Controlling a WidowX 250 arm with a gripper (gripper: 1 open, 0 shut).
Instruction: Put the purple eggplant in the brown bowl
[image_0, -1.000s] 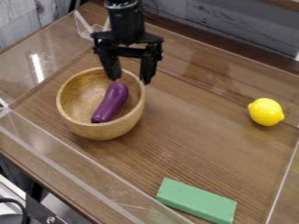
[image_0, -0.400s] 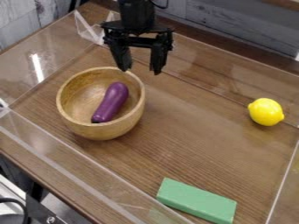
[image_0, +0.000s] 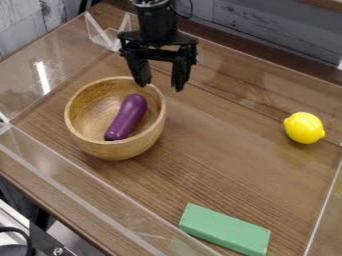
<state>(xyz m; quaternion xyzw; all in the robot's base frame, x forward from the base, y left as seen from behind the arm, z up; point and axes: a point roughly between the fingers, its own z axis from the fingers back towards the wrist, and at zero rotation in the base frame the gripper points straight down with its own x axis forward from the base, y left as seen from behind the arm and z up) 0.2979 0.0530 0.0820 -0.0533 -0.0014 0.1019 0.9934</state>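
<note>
The purple eggplant (image_0: 126, 117) lies inside the brown bowl (image_0: 84, 143), slanted, with its stem end toward the bowl's front left. The bowl stands on the left part of the wooden table. My gripper (image_0: 159, 81) hangs above the bowl's far right rim, pointing straight down. Its black fingers (image_0: 138, 73) are spread wide and hold nothing. It is clear of the eggplant.
A yellow lemon (image_0: 305, 128) rests at the right side of the table. A green rectangular block (image_0: 225, 230) lies near the front edge. Clear plastic walls (image_0: 40, 77) ring the table, and a grey plank wall stands behind.
The gripper, still open, has risen from the bowl's rim and shifted slightly to the right and away. The eggplant stays in the bowl.
</note>
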